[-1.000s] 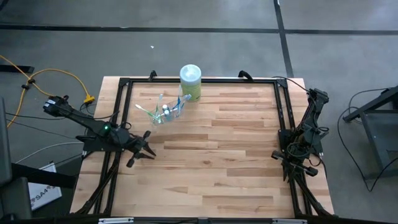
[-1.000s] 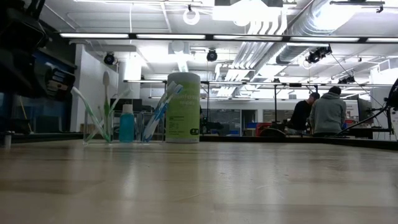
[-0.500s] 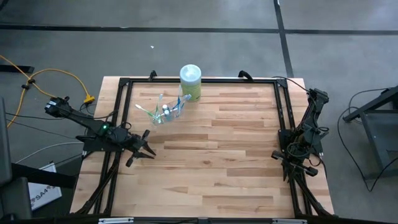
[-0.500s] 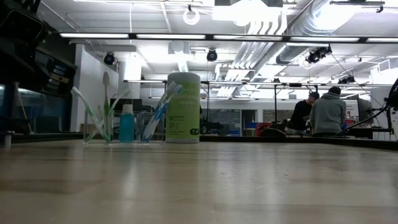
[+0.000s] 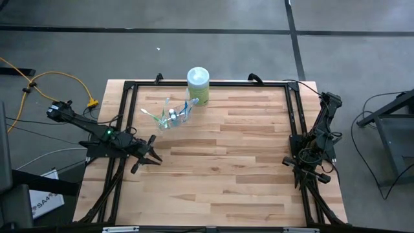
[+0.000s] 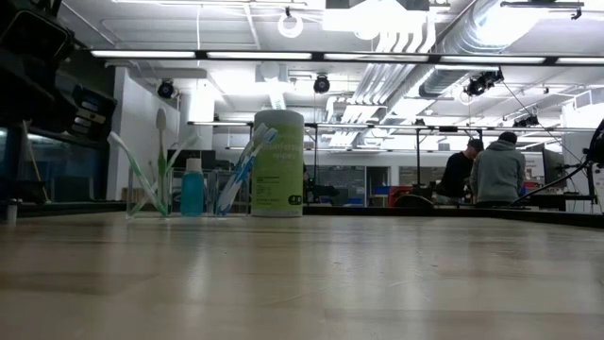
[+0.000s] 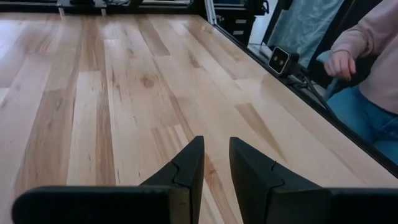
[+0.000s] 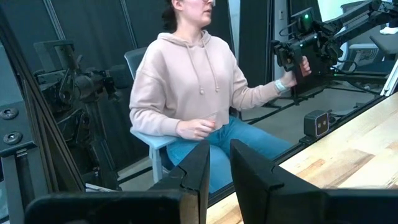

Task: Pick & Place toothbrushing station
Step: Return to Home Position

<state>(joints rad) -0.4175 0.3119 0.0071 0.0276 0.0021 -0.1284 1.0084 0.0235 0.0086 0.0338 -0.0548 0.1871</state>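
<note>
Beyond the cup (image 6: 173,202), low view shows two people (image 6: 497,171).

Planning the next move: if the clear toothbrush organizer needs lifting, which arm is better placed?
Left, likely. The left gripper hovers fairly near the organizer, on its side; the right gripper is parked at the opposite edge.

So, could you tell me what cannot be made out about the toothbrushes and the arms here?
- Toothbrushes: count unclear; tiny in the high view, overlapping in the low view.
- Right gripper: high view, too small and dark to pick out.
- Left gripper: low view, cut off by the edge.
</note>
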